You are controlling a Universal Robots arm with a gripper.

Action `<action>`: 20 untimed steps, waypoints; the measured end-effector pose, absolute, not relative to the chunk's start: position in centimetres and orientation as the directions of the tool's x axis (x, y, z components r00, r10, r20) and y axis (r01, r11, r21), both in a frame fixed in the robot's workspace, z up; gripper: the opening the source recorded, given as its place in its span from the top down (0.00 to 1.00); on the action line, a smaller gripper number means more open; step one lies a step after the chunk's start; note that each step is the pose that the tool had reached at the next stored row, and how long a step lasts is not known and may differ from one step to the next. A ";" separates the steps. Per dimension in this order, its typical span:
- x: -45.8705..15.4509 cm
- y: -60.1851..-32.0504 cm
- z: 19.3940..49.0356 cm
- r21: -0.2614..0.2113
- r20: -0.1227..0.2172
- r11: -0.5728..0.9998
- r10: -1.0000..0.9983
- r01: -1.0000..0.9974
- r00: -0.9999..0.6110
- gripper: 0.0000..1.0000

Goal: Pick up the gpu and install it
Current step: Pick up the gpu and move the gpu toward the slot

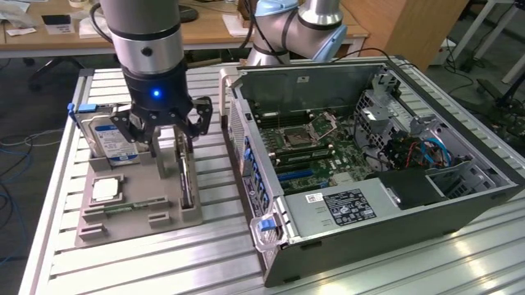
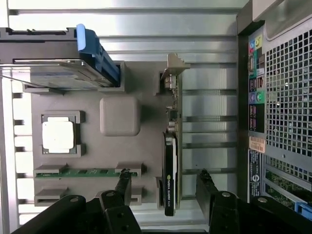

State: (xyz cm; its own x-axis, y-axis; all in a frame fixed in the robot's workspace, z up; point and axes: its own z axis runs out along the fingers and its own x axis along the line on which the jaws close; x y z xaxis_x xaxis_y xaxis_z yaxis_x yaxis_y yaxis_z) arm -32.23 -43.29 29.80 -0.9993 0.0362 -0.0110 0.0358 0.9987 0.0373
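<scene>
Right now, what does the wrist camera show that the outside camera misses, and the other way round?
Wrist view: the coloured sockets on the back panel of the computer, and the graphics card edge-on from above, standing between the open jaws with gaps either side. Exterior view: the computer's open inside with its main board, the labelled power box, and a second robot arm behind. Both: the grey tray holding the card, the hard drive, the square chip and the green memory stick.
</scene>
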 end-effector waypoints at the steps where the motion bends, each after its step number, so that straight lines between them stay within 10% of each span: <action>1: -32.1 -43.3 29.6 0.037 -0.011 0.999 0.036 0.036 -0.999 0.35; 20: -31.5 -43.1 26.2 0.037 -0.011 0.996 0.077 0.076 -0.997 0.35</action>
